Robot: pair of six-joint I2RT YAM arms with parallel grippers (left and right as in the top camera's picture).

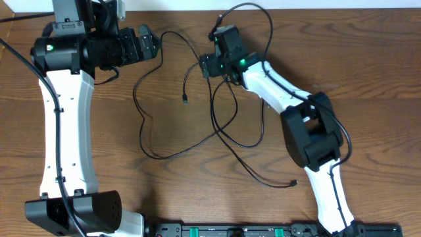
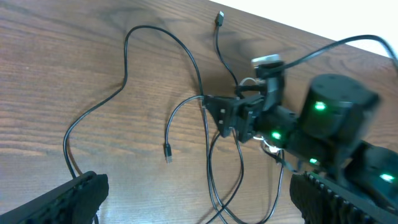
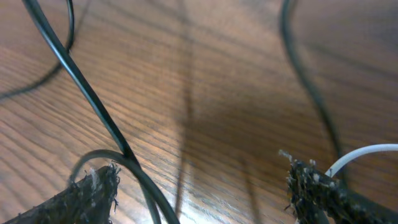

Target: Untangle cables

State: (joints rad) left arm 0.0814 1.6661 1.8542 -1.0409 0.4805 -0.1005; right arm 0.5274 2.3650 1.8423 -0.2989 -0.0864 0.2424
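Note:
Several thin black cables (image 1: 217,133) lie in crossed loops on the wooden table between my arms. One plug end (image 1: 185,100) lies in the middle, another (image 1: 293,183) at the front right. My left gripper (image 1: 150,45) is open and empty, above the table at the back left; its wrist view shows the loops (image 2: 126,62) and a plug (image 2: 168,151) ahead of its fingers (image 2: 199,205). My right gripper (image 1: 205,64) is open, low over the tangle. A black cable (image 3: 81,87) runs by its left finger and a white cable (image 3: 367,152) shows by its right finger (image 3: 202,193).
The table's far edge (image 1: 329,5) lies just behind the cables. Thicker black wires run along both arms (image 1: 20,59). A black rail (image 1: 263,230) lines the front edge. My right gripper also shows in the left wrist view (image 2: 217,115).

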